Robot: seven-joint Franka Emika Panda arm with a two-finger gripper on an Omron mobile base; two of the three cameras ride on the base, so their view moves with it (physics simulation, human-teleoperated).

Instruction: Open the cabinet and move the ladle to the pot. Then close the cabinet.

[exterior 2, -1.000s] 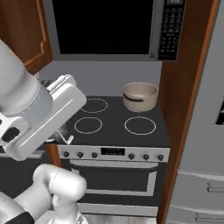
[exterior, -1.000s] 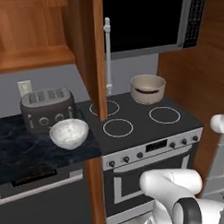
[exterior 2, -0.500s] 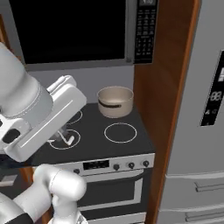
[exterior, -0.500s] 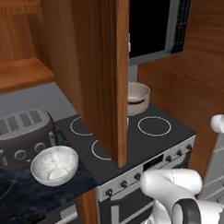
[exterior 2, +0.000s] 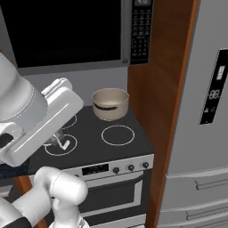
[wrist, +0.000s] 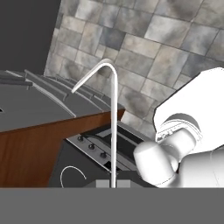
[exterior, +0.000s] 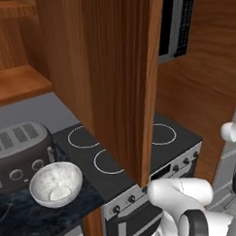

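Hand view showed your gripper (wrist: pixel 113 187) pinched shut on the ladle (wrist: pixel 113 131), with the thin pale rod rising straight from between the tips and hooking over to the left at its top; the fingertips themselves were hidden at the bottom edge, so you couldn't see the contact itself. Behind the rod lay a strip of reddish-brown wood, the stove front with its knobs (wrist: pixel 91 147) and one white burner ring, and a stone-tile floor beyond. Right base view had the hand up close to the camera, in line with the near-left burner, with the small pale end of the ladle poking out under the white arm link, well up in front of the cooktop (exterior 2: pixel 93 142). The pot (exterior 2: pixel 110 103) sat on the back-right burner, upright, well apart from the ladle and from your gripper. Microwave (exterior 2: pixel 71 31) hung above it, fridge (exterior 2: pixel 200 111) stood at the right. Left base view put the cabinet (exterior: pixel 115 76) door swung open right in front of the camera, covering the back of the stove. White speckled bowl (exterior: pixel 55 183) sat on the dark counter just in front of the toaster (exterior: pixel 21 151).
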